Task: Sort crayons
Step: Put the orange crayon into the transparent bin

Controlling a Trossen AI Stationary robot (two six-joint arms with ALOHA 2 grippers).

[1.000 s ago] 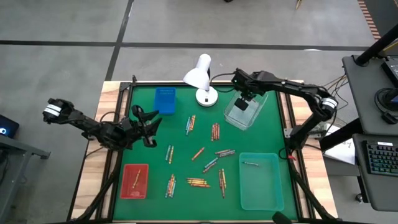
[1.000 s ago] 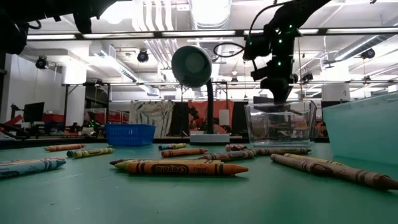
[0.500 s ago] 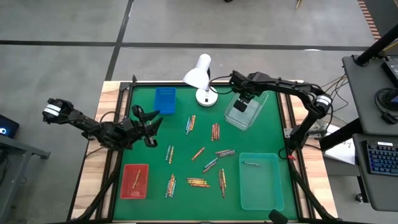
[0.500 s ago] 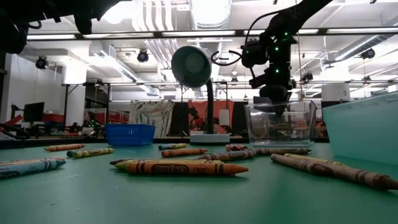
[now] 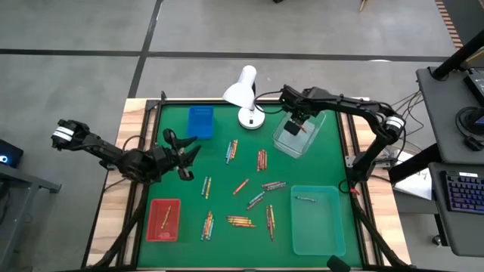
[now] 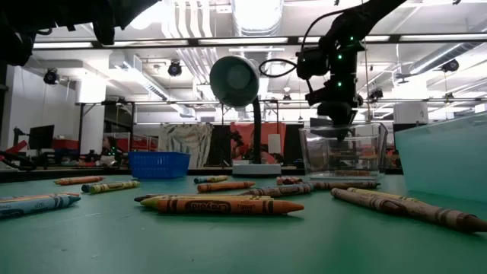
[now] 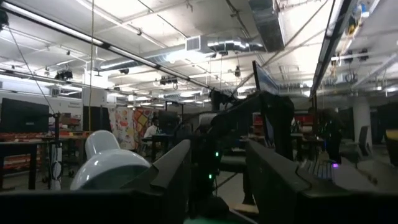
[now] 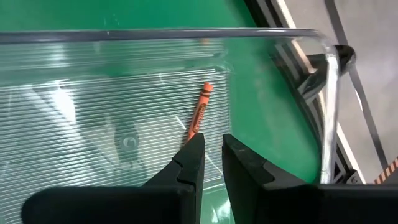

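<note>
Just beside the white desk lamp [image 5: 243,92], on the side toward the right arm, stands a clear plastic bin [image 5: 286,143] with the right gripper [image 5: 296,125] poised above it. Its two fingers [image 8: 194,163] are parted by a narrow gap and hold nothing — an orange crayon [image 8: 198,117] lies loose on the ribbed floor of the bin, just beyond the fingertips.

Most of the crayons [image 5: 249,198] are scattered over the green mat [image 5: 227,181] out in front of the lamp, lying singly and in small bunches. Farther from the lamp on the right arm's side sits a pale green tray [image 5: 318,234] with one crayon [image 5: 305,199] in it. On the opposite side, well away from the lamp, a red tray [image 5: 153,230] holds one crayon. A blue tray [image 5: 200,122] rests just beside the lamp toward the left arm.

The left gripper [image 5: 181,153] hovers over the mat between the blue tray and the red one — its fingers [image 7: 168,174] spread apart and empty.
</note>
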